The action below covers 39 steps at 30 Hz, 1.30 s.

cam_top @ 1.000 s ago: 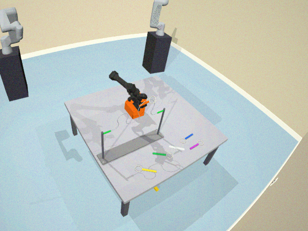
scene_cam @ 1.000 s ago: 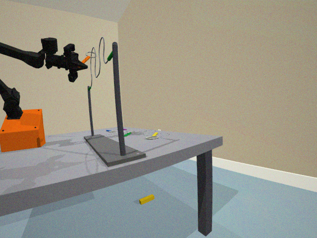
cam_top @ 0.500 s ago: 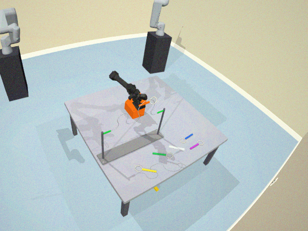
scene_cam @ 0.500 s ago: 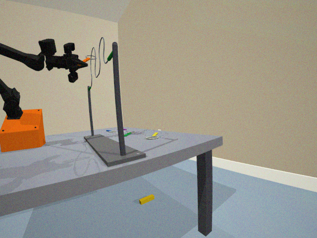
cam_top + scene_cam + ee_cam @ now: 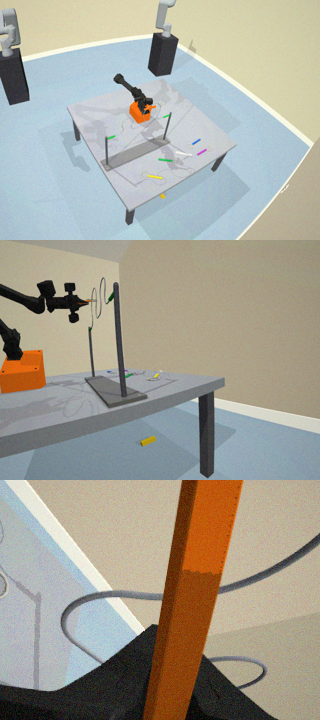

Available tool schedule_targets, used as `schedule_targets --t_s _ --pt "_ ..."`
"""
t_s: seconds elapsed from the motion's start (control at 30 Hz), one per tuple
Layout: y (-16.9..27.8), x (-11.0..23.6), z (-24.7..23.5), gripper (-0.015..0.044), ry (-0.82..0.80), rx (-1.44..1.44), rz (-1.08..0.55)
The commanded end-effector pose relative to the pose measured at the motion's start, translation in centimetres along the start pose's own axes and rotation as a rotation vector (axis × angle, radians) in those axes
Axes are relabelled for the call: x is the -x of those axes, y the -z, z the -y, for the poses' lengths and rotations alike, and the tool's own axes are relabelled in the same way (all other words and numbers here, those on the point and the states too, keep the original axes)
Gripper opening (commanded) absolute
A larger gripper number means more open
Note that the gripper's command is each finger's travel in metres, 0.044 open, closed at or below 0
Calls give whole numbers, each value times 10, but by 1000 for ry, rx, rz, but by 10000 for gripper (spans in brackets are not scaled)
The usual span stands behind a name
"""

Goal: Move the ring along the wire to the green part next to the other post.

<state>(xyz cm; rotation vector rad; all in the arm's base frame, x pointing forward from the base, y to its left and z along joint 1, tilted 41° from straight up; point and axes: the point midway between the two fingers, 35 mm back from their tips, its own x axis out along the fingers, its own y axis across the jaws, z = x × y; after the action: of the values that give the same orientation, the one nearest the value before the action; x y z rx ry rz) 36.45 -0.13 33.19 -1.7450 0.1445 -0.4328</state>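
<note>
Black claw (image 5: 84, 302), orange handle (image 5: 194, 600), orange base (image 5: 23, 370), green wire ends (image 5: 111, 137); wire (image 5: 267, 576) seemingly grey.

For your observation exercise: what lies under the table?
A small yellow block lies on the blue floor beneath the table, in its shadow. Three table legs show; the tabletop covers the rest of that floor area.

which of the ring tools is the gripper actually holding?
The orange-handled ring. The gripper is shut on its orange handle, up by the wire. The blue, magenta, white, green and yellow ones lie on the table.
</note>
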Motion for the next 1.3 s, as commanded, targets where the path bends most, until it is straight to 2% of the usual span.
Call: schedule_targets --t_s 0.0,1.27 --pt "-1 1 -1 -150 16 43 11" --pt "-6 1 20 -150 245 471 66"
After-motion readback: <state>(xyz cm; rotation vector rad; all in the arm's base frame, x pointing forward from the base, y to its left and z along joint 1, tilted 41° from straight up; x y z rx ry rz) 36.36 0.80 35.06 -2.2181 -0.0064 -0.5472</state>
